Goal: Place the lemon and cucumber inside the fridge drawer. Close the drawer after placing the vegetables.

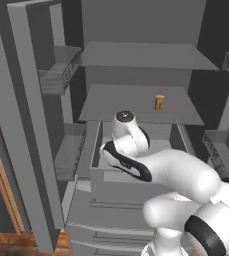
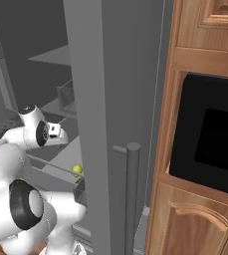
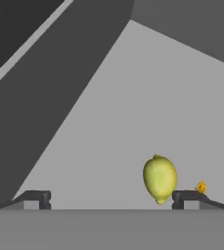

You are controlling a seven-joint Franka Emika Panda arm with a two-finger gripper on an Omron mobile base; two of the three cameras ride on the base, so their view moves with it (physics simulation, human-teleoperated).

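Observation:
The lemon [image 3: 159, 178], a small yellow-green ball, lies on the grey floor of the fridge drawer [image 3: 133, 112]. It sits well beyond the tips of my gripper [image 3: 111, 199], on the side of the right fingertip [image 3: 188, 197], and neither finger touches it. The jaws are open wide. From the left base view, the fridge drawer [image 1: 111, 187] is pulled out and my white arm reaches down into it. The lemon [image 2: 77, 170] also peeks out beside the door edge in the right base view. The cucumber is only partly in view.
A small orange-yellow carton [image 1: 159, 102] stands on the shelf above the drawer. The open fridge door [image 2: 110, 124] with its vertical bar handle [image 2: 132, 199] stands close on the right, next to a wooden cabinet [image 2: 195, 219]. Ridged freezer fronts [image 1: 101, 222] lie below the drawer.

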